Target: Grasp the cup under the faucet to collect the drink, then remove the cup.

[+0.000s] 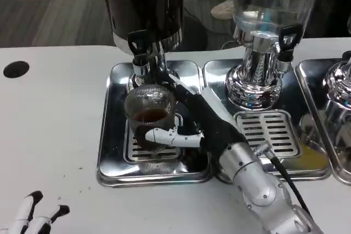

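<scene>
R hand (194, 124) open around the cup (150, 118) at frame centre, under the faucet (139, 53); L hand (34, 215) bottom left, fingers apart, holds nothing.

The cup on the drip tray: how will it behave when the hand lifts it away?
The cup looks like clear ribbed plastic, so probably light and squeezable. Dark drink fills its lower part, so tilting may slosh it. The right hand is open around its side, not yet a steady hold.

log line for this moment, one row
phase: collecting | right hand: open around cup under faucet | cup: some dark drink | left hand: idle
</scene>
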Controlling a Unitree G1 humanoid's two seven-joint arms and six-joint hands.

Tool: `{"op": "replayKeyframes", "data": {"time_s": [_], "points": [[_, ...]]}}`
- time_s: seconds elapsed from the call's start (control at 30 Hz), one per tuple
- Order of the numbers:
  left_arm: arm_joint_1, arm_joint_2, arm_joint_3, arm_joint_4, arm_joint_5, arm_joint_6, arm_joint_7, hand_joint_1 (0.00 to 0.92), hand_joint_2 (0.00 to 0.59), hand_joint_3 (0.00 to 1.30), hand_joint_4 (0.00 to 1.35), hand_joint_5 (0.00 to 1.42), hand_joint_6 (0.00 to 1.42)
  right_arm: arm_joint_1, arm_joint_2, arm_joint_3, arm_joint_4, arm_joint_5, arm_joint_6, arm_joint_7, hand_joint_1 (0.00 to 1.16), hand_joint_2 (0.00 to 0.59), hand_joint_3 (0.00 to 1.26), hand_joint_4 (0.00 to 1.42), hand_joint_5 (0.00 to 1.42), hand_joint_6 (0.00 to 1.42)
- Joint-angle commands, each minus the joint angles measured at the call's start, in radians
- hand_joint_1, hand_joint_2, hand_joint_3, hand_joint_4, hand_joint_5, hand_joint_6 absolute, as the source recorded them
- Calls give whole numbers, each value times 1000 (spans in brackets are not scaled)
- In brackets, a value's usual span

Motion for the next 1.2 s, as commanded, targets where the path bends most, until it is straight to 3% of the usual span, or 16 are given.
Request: {"op": "replayKeyframes", "data": {"time_s": [0.03, 0.57, 1.2], "points": [[-16, 0, 22, -5, -23, -8, -34, 0, 69, 266, 60, 162, 400, -22, 0, 2, 26, -7, -23, -14, 696, 73, 122, 134, 132, 43], [-47, -35, 3, -5, 8, -10, -86, 0, 70, 281, 73, 168, 400, -5, -17, -15, 46, 1, -63, -47, 690, 89, 343, 301, 267, 116], [-51, -46, -20, -2, 27, -14, -86, 0, 71, 290, 101, 180, 414, 23, -29, -35, 17, 15, -78, -44, 690, 90, 389, 334, 301, 138]]}}
